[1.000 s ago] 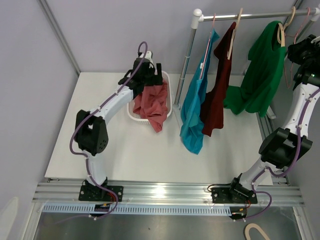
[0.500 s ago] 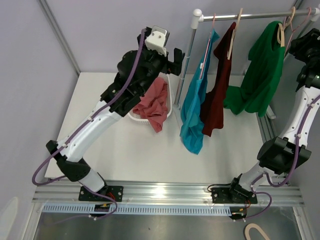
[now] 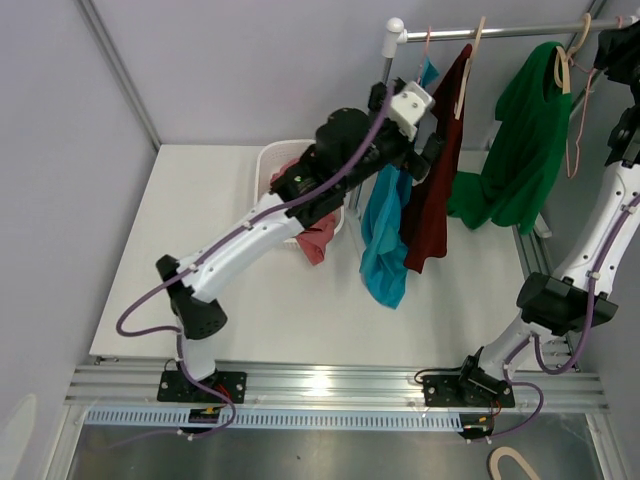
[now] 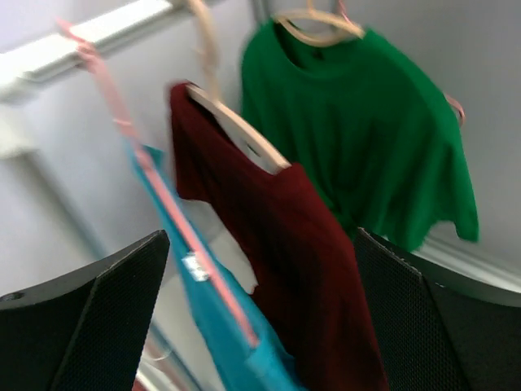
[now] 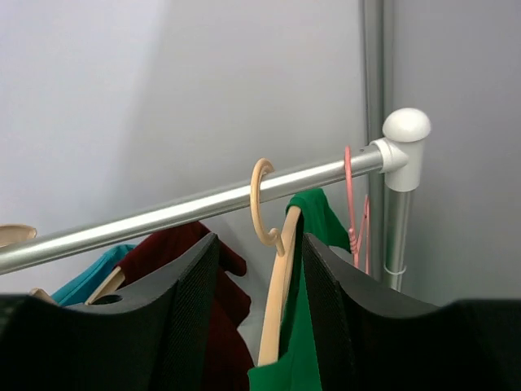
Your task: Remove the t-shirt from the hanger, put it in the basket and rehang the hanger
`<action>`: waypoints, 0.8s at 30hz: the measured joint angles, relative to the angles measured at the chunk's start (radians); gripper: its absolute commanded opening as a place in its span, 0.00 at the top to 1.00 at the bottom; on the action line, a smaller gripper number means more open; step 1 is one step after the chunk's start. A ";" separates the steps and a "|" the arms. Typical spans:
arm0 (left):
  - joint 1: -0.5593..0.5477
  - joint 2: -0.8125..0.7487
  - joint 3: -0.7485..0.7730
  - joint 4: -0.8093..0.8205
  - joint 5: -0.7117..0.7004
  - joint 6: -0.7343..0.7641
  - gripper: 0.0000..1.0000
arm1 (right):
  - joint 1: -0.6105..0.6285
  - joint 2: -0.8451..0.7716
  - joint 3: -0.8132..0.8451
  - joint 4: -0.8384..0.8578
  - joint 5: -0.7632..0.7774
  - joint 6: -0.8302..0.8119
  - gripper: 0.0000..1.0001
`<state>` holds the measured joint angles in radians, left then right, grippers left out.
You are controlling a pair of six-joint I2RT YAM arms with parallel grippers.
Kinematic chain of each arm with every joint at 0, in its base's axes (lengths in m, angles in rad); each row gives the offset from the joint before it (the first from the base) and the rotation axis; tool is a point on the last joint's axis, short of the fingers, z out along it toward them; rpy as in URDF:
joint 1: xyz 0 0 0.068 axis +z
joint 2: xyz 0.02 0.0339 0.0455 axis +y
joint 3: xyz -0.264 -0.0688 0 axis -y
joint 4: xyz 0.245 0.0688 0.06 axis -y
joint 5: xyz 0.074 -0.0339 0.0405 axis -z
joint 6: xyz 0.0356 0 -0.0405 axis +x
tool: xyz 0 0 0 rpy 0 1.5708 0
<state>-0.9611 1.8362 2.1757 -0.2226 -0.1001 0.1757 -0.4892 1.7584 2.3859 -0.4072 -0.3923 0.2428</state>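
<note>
The dark red t-shirt [image 4: 285, 244] is hanging on a wooden hanger [image 4: 236, 126] from the rail [image 3: 500, 30], between the teal t-shirt [image 4: 213, 334] and the green t-shirt [image 4: 366, 138]. It is sitting squarely in the left wrist view, so it looks to be the one being gone for. The left gripper [image 4: 259, 236] is facing it with jaws spread wide and nothing in them, near the cloth but apart from it. A good grip is going to mean pinching a shoulder or hem of the red cloth alone, keeping the teal sleeve just beside it out of the bite. The cloth then wants drawing down and sideways off the hanger's arm rather than dragging the hook along the rail. The right gripper [image 5: 259, 244] is hovering at the rail's far end, fingers partly parted either side of the pale hanger [image 5: 274, 301] carrying the green shirt — whether they are touching it I cannot tell. A white basket [image 3: 268, 155] is holding a pink garment [image 3: 315, 240].
</note>
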 measured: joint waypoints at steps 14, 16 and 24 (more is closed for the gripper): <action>-0.101 0.269 0.150 -0.005 0.089 0.027 0.01 | 0.058 0.163 0.030 -0.046 -0.029 0.034 0.57; -0.109 0.272 0.151 0.001 0.094 0.027 0.01 | 0.065 0.163 0.030 -0.045 -0.031 0.033 0.59; -0.109 0.272 0.150 0.023 0.104 0.027 0.01 | 0.095 0.170 0.031 -0.018 -0.022 0.032 0.70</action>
<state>-1.0702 2.1082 2.3260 -0.1993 0.0036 0.2028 -0.3943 1.9285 2.4165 -0.4255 -0.4141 0.2745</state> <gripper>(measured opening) 0.991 0.305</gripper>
